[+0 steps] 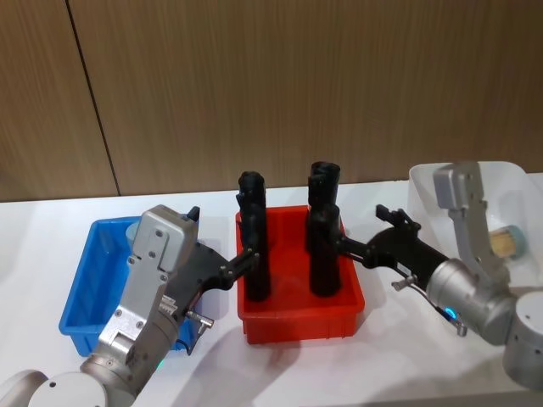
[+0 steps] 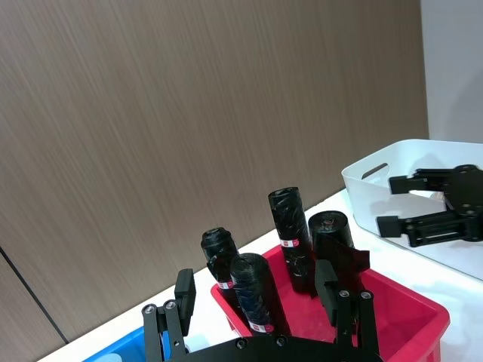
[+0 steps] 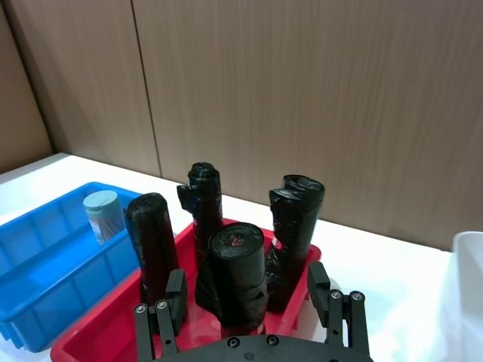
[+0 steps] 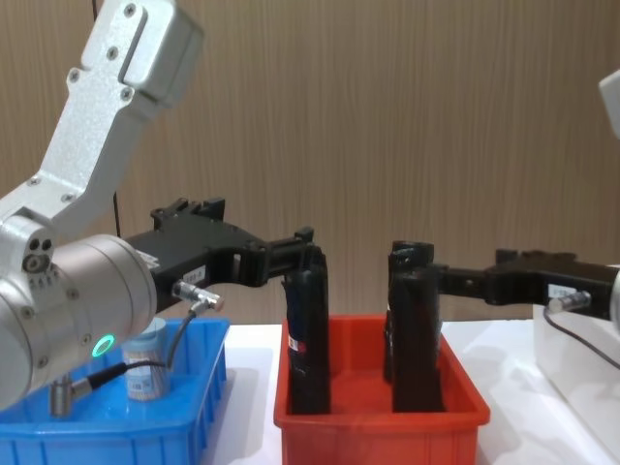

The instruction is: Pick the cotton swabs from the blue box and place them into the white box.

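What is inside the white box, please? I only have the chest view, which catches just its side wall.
Observer: The head view shows one jar of cotton swabs in the white box, partly behind the right arm.
Operator: Thank you. How many jars are in the blue box?
Observer: The right wrist view shows a single upright jar by the far wall of the blue box.
Operator: And are the grippers open?
Observer: Yes. The wrist views show the left gripper and the right gripper with fingers apart, holding nothing.
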`<state>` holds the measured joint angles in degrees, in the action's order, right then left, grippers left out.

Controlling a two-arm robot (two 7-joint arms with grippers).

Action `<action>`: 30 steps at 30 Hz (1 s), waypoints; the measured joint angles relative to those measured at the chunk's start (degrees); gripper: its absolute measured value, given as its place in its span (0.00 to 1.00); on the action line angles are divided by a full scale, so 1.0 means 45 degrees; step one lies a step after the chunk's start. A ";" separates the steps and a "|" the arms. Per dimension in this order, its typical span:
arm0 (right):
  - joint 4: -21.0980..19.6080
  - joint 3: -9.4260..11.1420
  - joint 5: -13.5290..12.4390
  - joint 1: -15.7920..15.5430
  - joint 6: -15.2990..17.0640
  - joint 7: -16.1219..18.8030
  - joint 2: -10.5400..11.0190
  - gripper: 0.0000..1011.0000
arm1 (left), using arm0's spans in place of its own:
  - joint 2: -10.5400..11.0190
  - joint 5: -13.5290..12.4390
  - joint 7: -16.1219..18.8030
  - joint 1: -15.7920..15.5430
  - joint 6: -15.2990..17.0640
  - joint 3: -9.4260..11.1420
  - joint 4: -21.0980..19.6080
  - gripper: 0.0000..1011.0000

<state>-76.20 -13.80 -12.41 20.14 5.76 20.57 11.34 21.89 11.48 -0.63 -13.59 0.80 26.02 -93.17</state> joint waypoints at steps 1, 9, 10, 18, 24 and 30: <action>0.0147 0.0004 0.0000 0.0110 -0.0009 0.0099 -0.0031 0.99 | 0.0000 0.0000 0.0000 0.0000 0.0000 0.0000 0.0000 0.99; 0.1751 0.0031 -0.0078 0.1256 -0.0164 0.1308 -0.0322 0.99 | 0.0000 0.0000 0.0000 0.0000 -0.0001 0.0001 0.0000 0.99; 0.1888 0.0032 -0.0084 0.1350 -0.0178 0.1399 -0.0346 0.99 | 0.0001 0.0000 0.0000 0.0000 -0.0001 0.0000 0.0000 0.99; 0.3129 0.0039 -0.0201 0.2177 -0.0298 0.2343 -0.0548 0.99 | 0.0001 0.0000 0.0000 0.0000 -0.0002 0.0000 0.0000 0.99; 0.3891 0.0032 -0.0278 0.2666 -0.0376 0.2911 -0.0656 0.99 | 0.0000 0.0000 0.0000 0.0001 -0.0002 0.0001 0.0000 0.99; 0.4543 0.0012 -0.0292 0.3066 -0.0510 0.3324 -0.0744 0.99 | 0.0000 0.0000 0.0000 0.0000 -0.0001 0.0001 0.0000 0.99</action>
<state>-55.76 -13.75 -13.72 33.94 3.47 35.53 8.00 21.89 11.48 -0.63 -13.59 0.79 26.03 -93.17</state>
